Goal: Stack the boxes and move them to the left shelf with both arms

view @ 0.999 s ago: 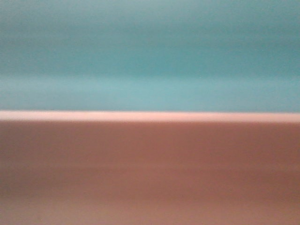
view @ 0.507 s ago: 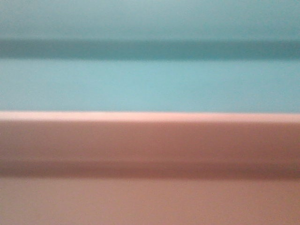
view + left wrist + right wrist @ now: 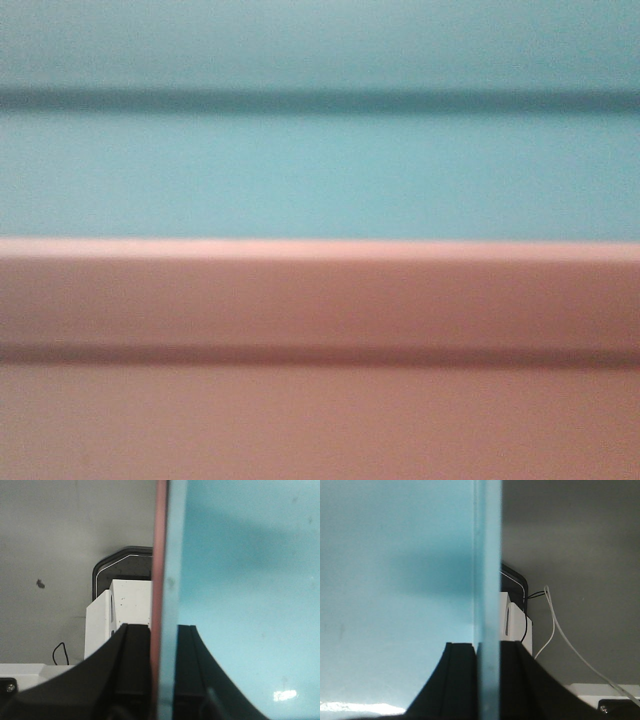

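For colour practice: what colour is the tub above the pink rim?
Light sky blue plastic tub; exterior front-facing view.

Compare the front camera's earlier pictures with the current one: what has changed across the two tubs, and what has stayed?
A dark horizontal band has appeared across the blue tub and another across the pink tub, each growing sharper. The pink rim stayed at the same height, blue above pink, filling the view.
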